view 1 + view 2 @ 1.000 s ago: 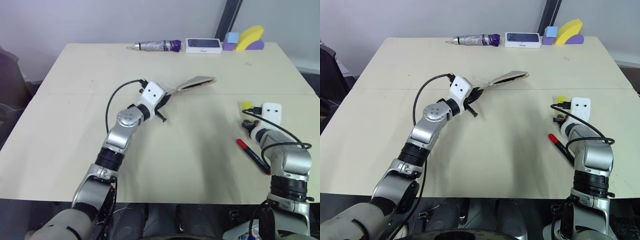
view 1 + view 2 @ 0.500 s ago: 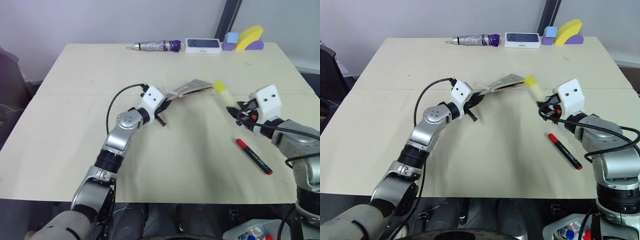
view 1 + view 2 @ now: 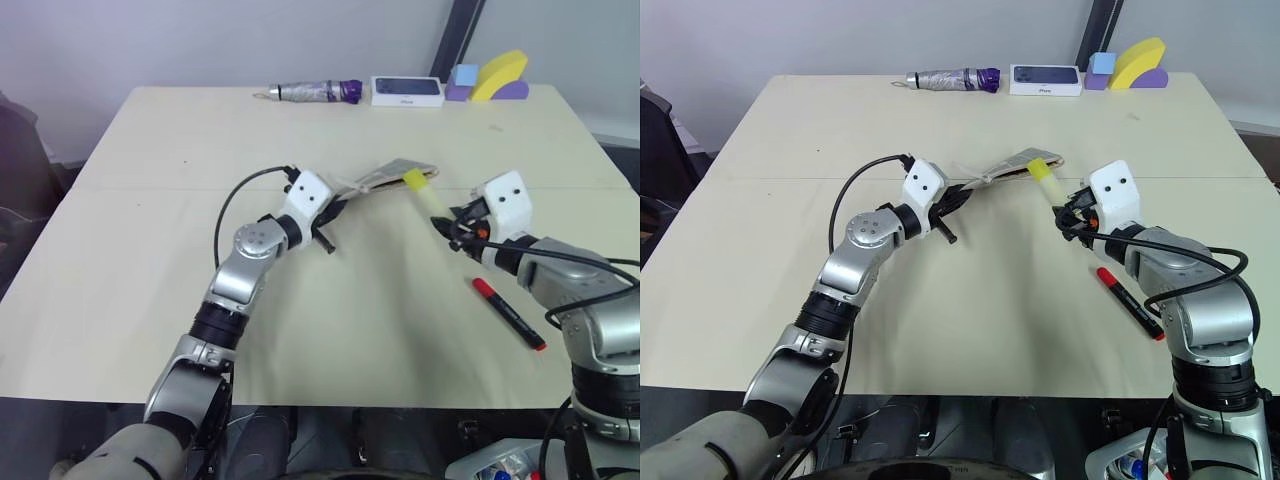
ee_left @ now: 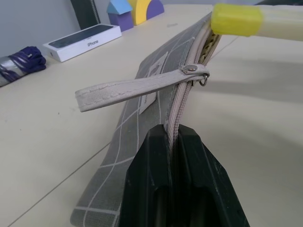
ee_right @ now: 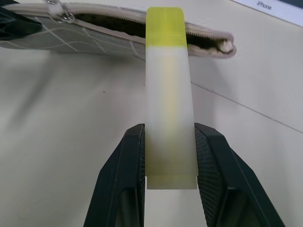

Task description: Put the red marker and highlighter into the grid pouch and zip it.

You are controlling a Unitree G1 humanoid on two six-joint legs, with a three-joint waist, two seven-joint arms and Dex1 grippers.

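grey grid pouch (image 4: 142, 90) is the landmark: lifted off the beige counter (image 3: 150, 250), its zipper gaping, one end pinched in the fully closed left claw (image 4: 176, 142). at the pouch's open mouth the pale-yellow highlighter (image 5: 169, 94) points cap-first, clamped between the fingers of the right claw (image 5: 170, 156). the red marker (image 3: 508, 313) lies on the counter, well apart from the pouch, beside the right arm.
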